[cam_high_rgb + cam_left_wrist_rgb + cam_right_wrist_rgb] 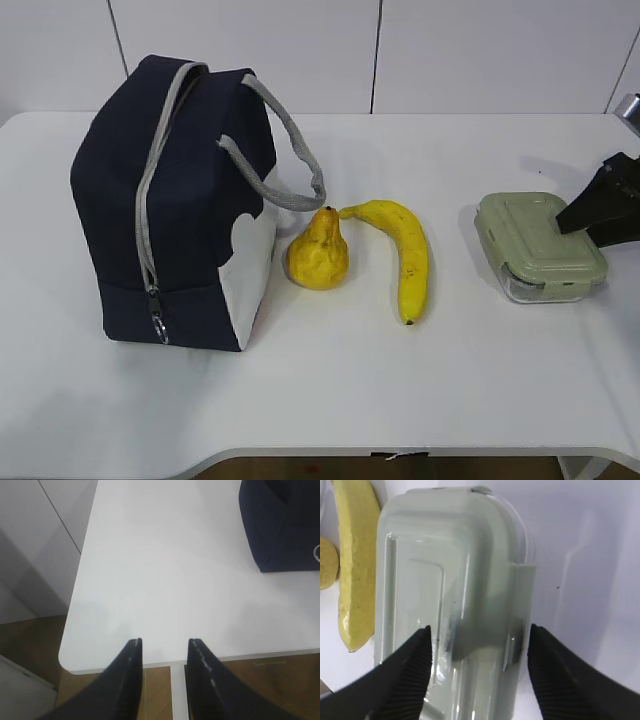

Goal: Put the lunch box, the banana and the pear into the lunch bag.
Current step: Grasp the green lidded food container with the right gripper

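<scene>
At the far left of the exterior view stands the navy lunch bag (175, 200), upright on the white table (330, 390), its grey zipper (150, 210) running down the near edge and the grey webbing handle (290, 140) looping off to the right. Just right of its white corner panel sits the pear (318, 253), stem up, and the banana (404, 252) curves beside it, its upper tip right by the pear's top. Further right, well apart from the fruit, lies the lunch box (538, 245) with its sage-green lid on. At the right edge of the frame, the right gripper (592, 208) hangs over the box's far right side.

The left wrist view shows the left gripper (164, 647) at the bottom centre, its 2 fingers parted with nothing between them, over the table's edge; a corner of the bag fills the upper right.

In the right wrist view, the right gripper's 2 fingers are spread wide at the bottom of the frame, the left one over the lid and the right one outside the box's side; I can't tell whether they touch the box. The banana and a sliver of pear line the left edge.
</scene>
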